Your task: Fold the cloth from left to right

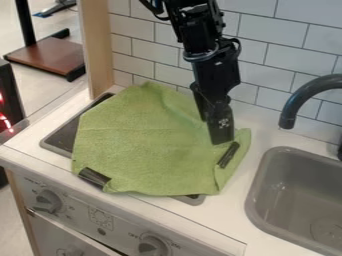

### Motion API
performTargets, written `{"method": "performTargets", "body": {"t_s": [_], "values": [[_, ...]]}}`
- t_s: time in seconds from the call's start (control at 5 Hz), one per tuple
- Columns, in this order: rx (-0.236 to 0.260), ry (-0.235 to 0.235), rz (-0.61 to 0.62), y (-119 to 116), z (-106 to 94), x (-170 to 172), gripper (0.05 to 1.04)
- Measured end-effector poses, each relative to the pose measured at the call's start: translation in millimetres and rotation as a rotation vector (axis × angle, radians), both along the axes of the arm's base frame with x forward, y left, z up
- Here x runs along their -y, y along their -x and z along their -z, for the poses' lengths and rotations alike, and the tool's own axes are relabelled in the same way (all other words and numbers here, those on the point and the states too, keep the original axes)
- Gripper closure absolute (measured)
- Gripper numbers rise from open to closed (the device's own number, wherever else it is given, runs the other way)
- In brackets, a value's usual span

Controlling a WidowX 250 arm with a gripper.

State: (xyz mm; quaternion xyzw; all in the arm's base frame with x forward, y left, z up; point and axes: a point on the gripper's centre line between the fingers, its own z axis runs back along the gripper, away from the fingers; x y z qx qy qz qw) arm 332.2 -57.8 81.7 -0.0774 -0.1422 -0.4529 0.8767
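Cloth [143, 142] over stove top [59, 136], left on worktop [227, 212]. Sink [277, 187] right of cloth, faucet [300, 97] at its far side. Tiled wall [264, 72] behind. Knobs [48, 200] near side, below.

A toy kitchen: a curved dark-grey faucet [302, 97] stands over a grey rounded sink [256, 200]; behind the sink runs white rectangular wall tiling [262, 55], and front-left of it sit round grey stove knobs [152, 246].

Looks down at a slant from a fixed spot above the table's [230, 210] front edge, facing the tiled wall [260, 55] behind; sits near enough to cut off the sink [254, 192], yet takes in the table's left edge.
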Motion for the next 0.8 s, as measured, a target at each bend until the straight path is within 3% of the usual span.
{"method": "performTargets", "body": {"t_s": [0.2,0.4,0.8], "values": [[-0.025,0.002,-0.005,3,7.9,0,0.083],[-0.043,0.033,-0.133,11,13.4,-25,0.083],[-0.010,-0.005,-0.442,23,-2.9,-91,0.083]]}}
